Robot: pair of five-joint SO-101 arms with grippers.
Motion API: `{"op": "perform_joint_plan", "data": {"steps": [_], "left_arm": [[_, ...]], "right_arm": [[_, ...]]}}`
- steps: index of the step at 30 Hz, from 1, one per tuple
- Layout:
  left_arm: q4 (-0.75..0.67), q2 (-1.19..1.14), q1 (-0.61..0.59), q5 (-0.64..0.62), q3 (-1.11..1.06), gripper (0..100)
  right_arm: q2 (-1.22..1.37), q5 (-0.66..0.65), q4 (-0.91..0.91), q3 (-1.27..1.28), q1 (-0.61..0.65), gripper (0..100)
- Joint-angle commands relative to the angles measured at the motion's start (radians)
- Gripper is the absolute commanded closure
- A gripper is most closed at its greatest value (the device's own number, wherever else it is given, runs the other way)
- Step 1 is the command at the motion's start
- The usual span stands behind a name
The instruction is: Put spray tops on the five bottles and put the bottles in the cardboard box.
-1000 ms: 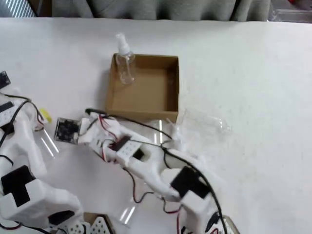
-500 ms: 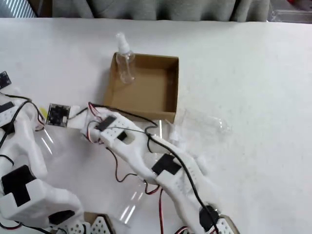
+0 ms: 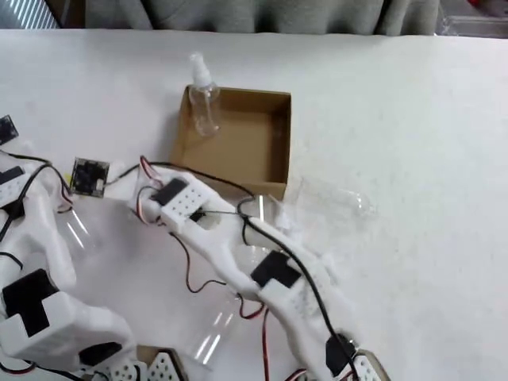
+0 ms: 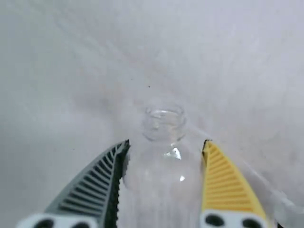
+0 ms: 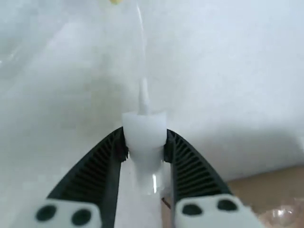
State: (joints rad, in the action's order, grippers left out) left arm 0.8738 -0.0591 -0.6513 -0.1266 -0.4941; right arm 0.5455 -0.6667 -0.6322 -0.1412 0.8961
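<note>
Clear bottle point(image 4: 164, 124) sits clamped between my left gripper's point(image 4: 165, 145) grey and yellow fingers, open neck pointing away. My right gripper point(image 5: 145, 135) pinches a white spray top point(image 5: 143, 124), tube forward. From above, my right arm point(image 3: 208, 230) stretches toward the left one, the cardboard box point(image 3: 238, 94) just beyond it.

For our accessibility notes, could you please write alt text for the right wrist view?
The right gripper has its black fingers shut on a white spray top, whose thin dip tube points away over the white table. A strip of the cardboard box shows beside the gripper.
</note>
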Motion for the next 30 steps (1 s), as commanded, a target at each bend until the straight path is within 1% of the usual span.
{"op": "perform_joint_plan", "data": {"steps": [1,11,15,17,21,24,27,30], "left_arm": [[-0.017,0.004,-0.007,-0.008,0.008,97],[-0.017,0.004,-0.007,-0.006,0.005,97],[-0.017,0.004,-0.010,-0.006,0.005,97],[-0.017,0.004,-0.012,-0.006,0.003,97],[-0.017,0.004,-0.010,-0.005,-0.005,97],[-0.017,0.004,-0.008,-0.005,-0.005,97],[-0.017,0.004,-0.007,-0.005,-0.006,97],[-0.017,0.004,-0.007,0.011,-0.008,97]], "right_arm": [[-0.185,0.005,-0.120,-0.034,-0.007,98.2],[-0.481,0.005,-0.398,-0.034,-0.064,98.2],[-0.608,0.005,-0.556,-0.034,-0.120,98.2],[-0.685,0.003,-0.665,-0.034,-0.157,98.2],[-0.846,-0.005,-0.892,-0.034,-0.242,98.2],[-0.944,-0.006,-1.024,-0.032,-0.321,98.2],[-1.023,-0.006,-1.084,-0.012,-0.414,98.2],[-1.102,-0.006,-1.079,0.109,-0.545,98.2]]}}
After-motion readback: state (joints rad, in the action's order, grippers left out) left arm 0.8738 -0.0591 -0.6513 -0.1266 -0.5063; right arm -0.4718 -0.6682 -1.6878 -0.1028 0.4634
